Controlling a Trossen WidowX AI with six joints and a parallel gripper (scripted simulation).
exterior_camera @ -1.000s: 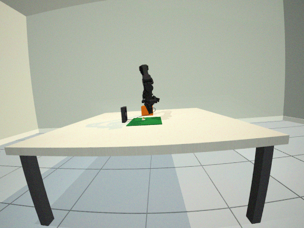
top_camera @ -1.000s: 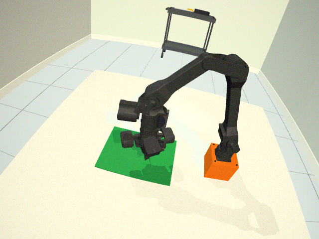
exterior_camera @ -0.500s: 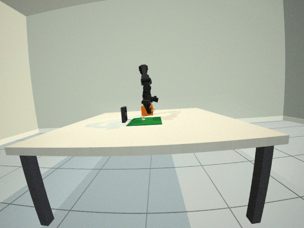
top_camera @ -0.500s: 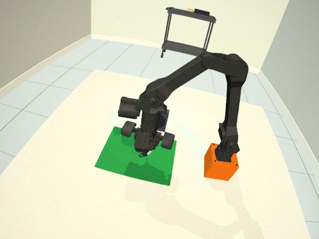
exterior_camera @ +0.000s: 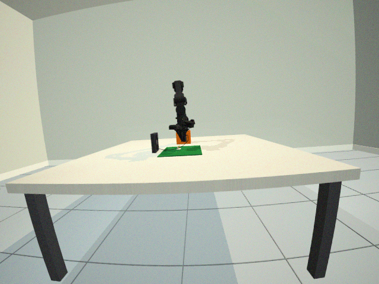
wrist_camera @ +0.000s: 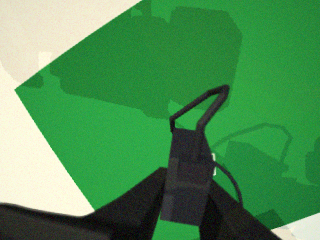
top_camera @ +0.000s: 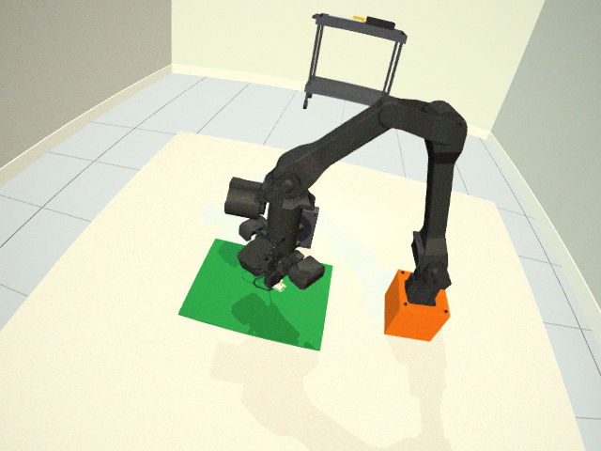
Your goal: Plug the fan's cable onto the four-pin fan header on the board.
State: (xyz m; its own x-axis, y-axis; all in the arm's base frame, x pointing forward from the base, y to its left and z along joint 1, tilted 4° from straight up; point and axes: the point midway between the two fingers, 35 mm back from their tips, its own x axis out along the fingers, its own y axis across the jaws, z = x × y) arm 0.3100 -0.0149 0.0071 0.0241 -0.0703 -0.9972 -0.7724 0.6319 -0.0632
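The green board (top_camera: 218, 291) (exterior_camera: 192, 150) (wrist_camera: 100, 140) lies flat on the table. My gripper (top_camera: 273, 276) (exterior_camera: 183, 139) (wrist_camera: 182, 177) points down over the board and is shut on the dark fan plug (wrist_camera: 187, 160). The black cable (wrist_camera: 222, 90) loops up from the plug's top. The small white four-pin header (top_camera: 281, 287) (exterior_camera: 178, 148) (wrist_camera: 213, 165) peeks out right beside the plug's lower end. I cannot tell whether the plug touches it. The black fan (exterior_camera: 154, 142) (top_camera: 311, 224) stands upright beside the board's edge, mostly hidden by the arm in the top view.
The arm's orange base block (top_camera: 415, 315) (exterior_camera: 187, 137) stands on the table to the right of the board. The white table (top_camera: 121, 379) (exterior_camera: 244, 165) spreads wide around it. A grey shelf cart (top_camera: 356, 58) stands on the floor far behind.
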